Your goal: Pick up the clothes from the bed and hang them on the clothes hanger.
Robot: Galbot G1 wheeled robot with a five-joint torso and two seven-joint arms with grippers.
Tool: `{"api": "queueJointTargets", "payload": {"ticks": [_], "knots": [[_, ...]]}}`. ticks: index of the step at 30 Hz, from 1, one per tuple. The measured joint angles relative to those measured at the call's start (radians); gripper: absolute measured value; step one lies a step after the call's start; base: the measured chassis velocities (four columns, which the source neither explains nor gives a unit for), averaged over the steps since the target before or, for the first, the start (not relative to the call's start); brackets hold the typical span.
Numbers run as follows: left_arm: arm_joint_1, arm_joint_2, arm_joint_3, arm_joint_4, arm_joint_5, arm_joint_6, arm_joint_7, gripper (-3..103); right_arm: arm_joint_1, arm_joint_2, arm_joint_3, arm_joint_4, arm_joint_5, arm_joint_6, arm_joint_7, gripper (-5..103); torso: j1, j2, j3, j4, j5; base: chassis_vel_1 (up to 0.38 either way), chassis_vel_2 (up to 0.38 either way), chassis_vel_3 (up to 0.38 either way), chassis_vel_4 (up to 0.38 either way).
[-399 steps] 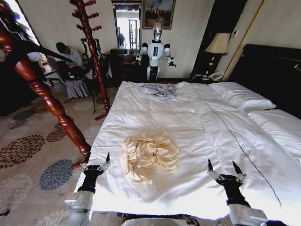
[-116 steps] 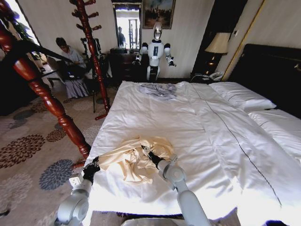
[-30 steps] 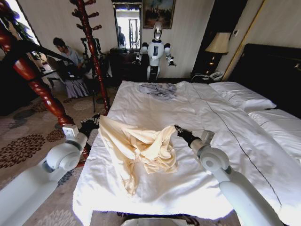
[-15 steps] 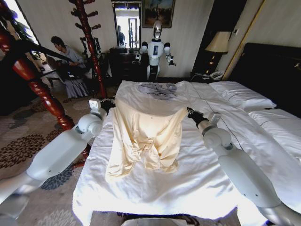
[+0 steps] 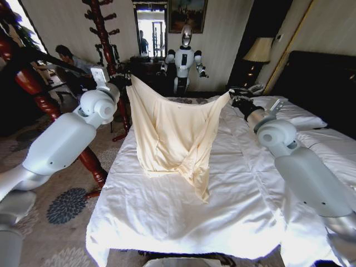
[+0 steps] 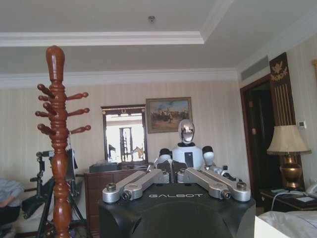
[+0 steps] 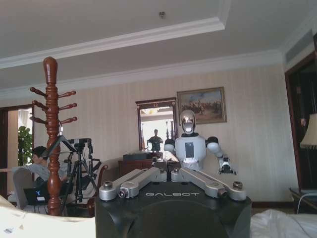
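holding clothes (image 5: 175, 130) spread above bed (image 5: 233, 183) | left hand (image 5: 125, 79) gripping one corner | right hand (image 5: 233, 95) the other

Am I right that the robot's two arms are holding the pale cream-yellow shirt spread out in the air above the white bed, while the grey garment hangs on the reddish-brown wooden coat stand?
Not quite. The head view shows the left gripper and right gripper holding the pale cream-yellow shirt spread above the white bed, but no grey garment hangs on the reddish-brown wooden coat stand.
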Motion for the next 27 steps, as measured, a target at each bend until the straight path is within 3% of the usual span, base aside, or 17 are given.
{"api": "queueJointTargets", "payload": {"ticks": [4,8,11,18,27], "knots": [[-0.062,0.008,0.019,0.024,0.001,0.010,-0.002,2,-0.017,-0.068,0.032,-0.001,-0.006,0.023,-0.047,0,0.000,0.000,0.000,-0.0012,0.0004,0.000,0.000,0.000,0.000],[-0.119,0.019,0.035,0.031,-0.017,0.020,0.002,2,0.013,-0.092,0.060,-0.002,0.125,0.026,-0.023,0,0.000,0.000,0.000,0.0000,0.0003,0.000,0.000,0.000,0.000],[-0.165,0.006,0.049,0.055,-0.028,0.024,0.001,2,0.083,-0.093,0.036,-0.017,0.150,0.026,-0.014,0,0.000,0.000,0.000,-0.0002,-0.0005,0.000,0.000,0.000,0.000],[-0.306,-0.031,0.097,0.142,-0.031,0.035,0.010,2,0.317,-0.023,-0.110,-0.143,0.179,0.027,0.001,0,0.000,0.000,0.000,0.0000,0.0000,0.000,0.000,0.000,0.000],[-0.435,-0.068,0.136,0.260,-0.032,0.036,0.025,2,0.548,0.079,-0.210,-0.272,0.209,0.027,0.011,0,0.000,0.000,0.000,-0.0001,-0.0001,0.000,0.000,0.000,0.000]]}}
